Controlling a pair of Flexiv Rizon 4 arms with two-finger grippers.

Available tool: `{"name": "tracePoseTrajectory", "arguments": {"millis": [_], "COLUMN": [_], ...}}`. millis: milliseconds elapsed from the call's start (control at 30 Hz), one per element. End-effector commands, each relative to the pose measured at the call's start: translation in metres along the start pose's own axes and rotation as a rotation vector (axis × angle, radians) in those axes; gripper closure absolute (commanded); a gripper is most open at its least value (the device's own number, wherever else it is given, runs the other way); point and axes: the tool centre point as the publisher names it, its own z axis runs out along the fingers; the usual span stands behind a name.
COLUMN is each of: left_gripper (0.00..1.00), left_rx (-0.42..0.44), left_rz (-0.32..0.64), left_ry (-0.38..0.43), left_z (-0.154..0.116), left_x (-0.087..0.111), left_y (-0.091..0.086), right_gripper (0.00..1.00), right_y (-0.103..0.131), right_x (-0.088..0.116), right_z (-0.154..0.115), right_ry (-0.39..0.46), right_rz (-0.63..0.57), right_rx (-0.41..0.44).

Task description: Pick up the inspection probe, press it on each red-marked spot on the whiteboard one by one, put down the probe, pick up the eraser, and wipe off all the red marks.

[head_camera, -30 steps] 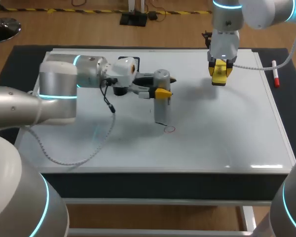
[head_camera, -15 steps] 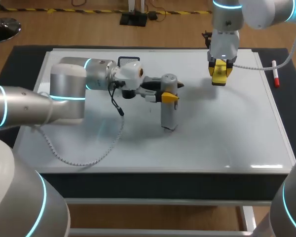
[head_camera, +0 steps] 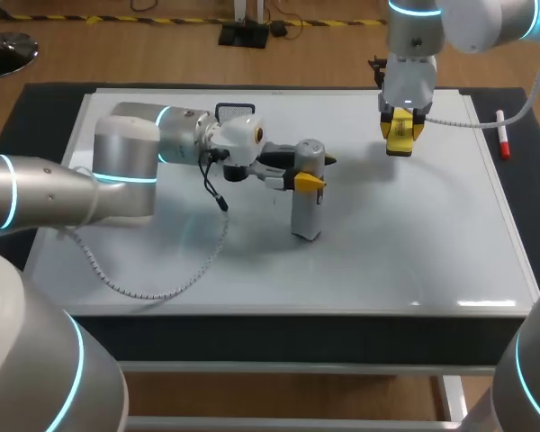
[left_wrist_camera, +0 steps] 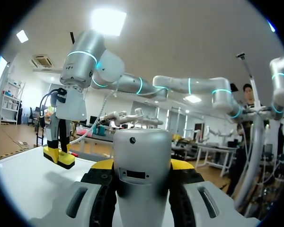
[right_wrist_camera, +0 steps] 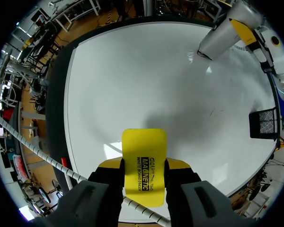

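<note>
One inspection probe (head_camera: 307,193), one eraser (right_wrist_camera: 143,163), one whiteboard (head_camera: 414,234) on the worktop, and one marker pen (head_camera: 502,133) by the board's right edge. The left end effector (head_camera: 313,171) is clamped on the probe (silver, cylindrical), which stands upright near the board's middle. The right end effector (right_wrist_camera: 143,164) grips the yellow eraser over the far right part. Red marks are hard to make out – the probe's foot hides the spot beneath it.

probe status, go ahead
Left gripper shut on probe. Probe upright, tip down on whiteboard. Right gripper shut on eraser, well apart. Nothing in the way.
</note>
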Motion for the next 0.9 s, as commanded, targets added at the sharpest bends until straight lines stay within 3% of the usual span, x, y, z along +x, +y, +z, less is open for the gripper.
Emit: {"name": "tracePoseTrajectory", "arguments": {"millis": [33,900], "left_gripper": [1.00,1.00], "left_rx": [0.007,-0.012], "left_rz": [0.009,0.040], "left_ry": [0.009,0.040], "left_z": [0.0000,0.0024], "left_x": [-0.0034,-0.0031], "left_y": [0.0036,0.0063], "right_gripper": [1.00,1.00], "right_y": [-0.0006,-0.0006], "right_x": [0.0010,0.0010], "right_z": [-0.0014,-0.0014], "right_ry": [0.002,0.002], "right_rz": [-0.002,-0.002], "right_rx": [0.000,0.000]}}
